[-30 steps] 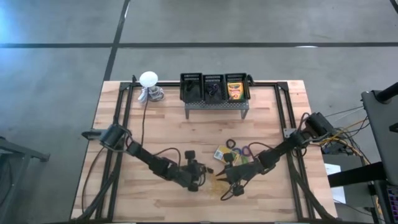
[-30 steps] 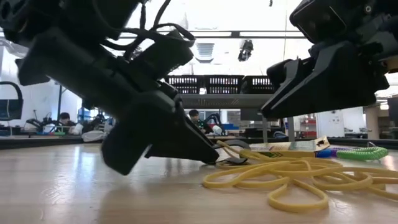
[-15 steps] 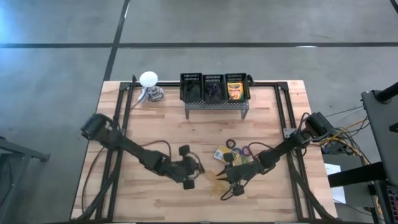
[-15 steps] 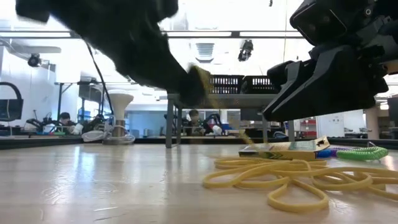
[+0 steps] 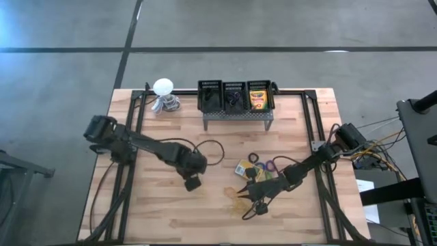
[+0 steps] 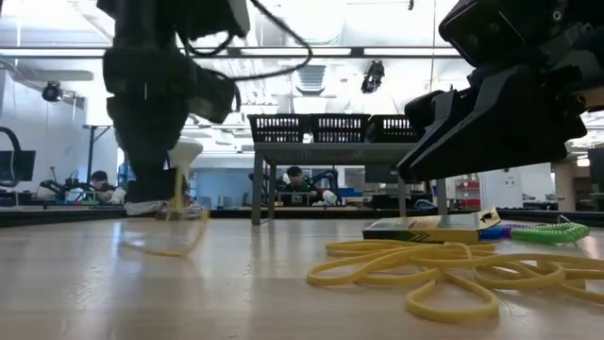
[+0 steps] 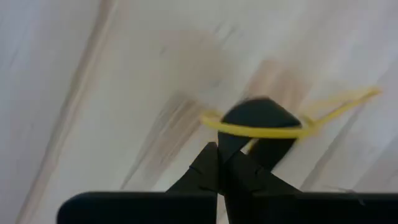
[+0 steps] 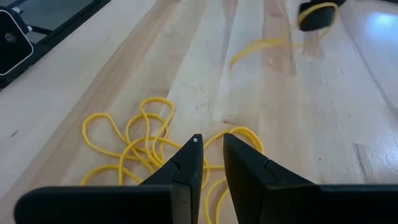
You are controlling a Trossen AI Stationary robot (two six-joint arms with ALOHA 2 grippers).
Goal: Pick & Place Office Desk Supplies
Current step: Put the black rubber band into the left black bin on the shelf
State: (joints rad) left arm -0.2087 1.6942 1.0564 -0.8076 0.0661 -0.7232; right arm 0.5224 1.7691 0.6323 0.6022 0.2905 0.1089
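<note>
In the high view the left gripper (image 5: 192,183) sits left of centre over the wooden table (image 5: 300,225). Its wrist view shows the two fingers pressed together on a yellow rubber band (image 7: 273,129), which loops across the tips and trails toward the right edge of that frame. In the low view the same band (image 6: 179,227) hangs in a blurred strand from the gripper at left of frame; its lower end seems to touch the table, though the blur makes that uncertain.

The right gripper (image 5: 247,199) is right of centre in the high view, low over a tangled pile of rubber bands (image 8: 140,146). Its fingers stand slightly apart with nothing visible between them. In the low view its dark body fills the upper right and its fingertips point down and to the left.

Behind the pile a flat crayon box (image 6: 429,227) lies on the table, partly covered from above by the right arm. Small coloured rings (image 5: 263,162) lie near it. At the top centre, the black bins (image 5: 234,96) on the stand hold another crayon box (image 5: 257,100); the other bins' contents are too small to make out.
</note>
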